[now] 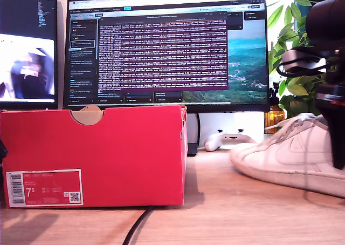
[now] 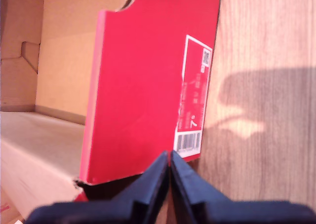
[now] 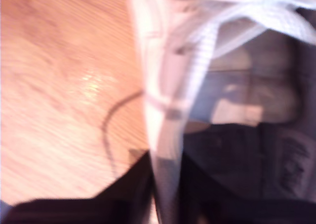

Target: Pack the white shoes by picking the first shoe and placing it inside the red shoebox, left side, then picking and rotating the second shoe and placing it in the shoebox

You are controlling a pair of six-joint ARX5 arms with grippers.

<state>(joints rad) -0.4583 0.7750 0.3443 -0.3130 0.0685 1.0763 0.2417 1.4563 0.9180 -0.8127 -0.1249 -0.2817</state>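
We see one wooden table (image 1: 226,202) carrying everything, and behind it two monitors: a large one (image 1: 167,50) in the middle and a second one (image 1: 27,45) at the exterior view's left edge. One red shoebox (image 1: 97,153) stands on the table at the exterior view's left, open at the top, its label side with the "7.5" facing the camera and a half-round notch in its upper edge; the first wrist view looks into its bare cardboard inside. We count one white shoe (image 1: 285,153) in sight, resting on the table at the exterior view's right, toe toward the box and well apart from it. Our second hand (image 3: 165,184) is clamped on that shoe's collar edge, one finger on each side of the white wall, though the second wrist view is blurred. Our first hand (image 2: 169,172) hangs just beside the box's label end with its two fingers pressed together and nothing between them. One white game controller (image 1: 229,138) lies near the large monitor's foot, one black cable (image 1: 137,229) runs across the table's front, and one leafy plant (image 1: 291,56) stands behind the shoe.
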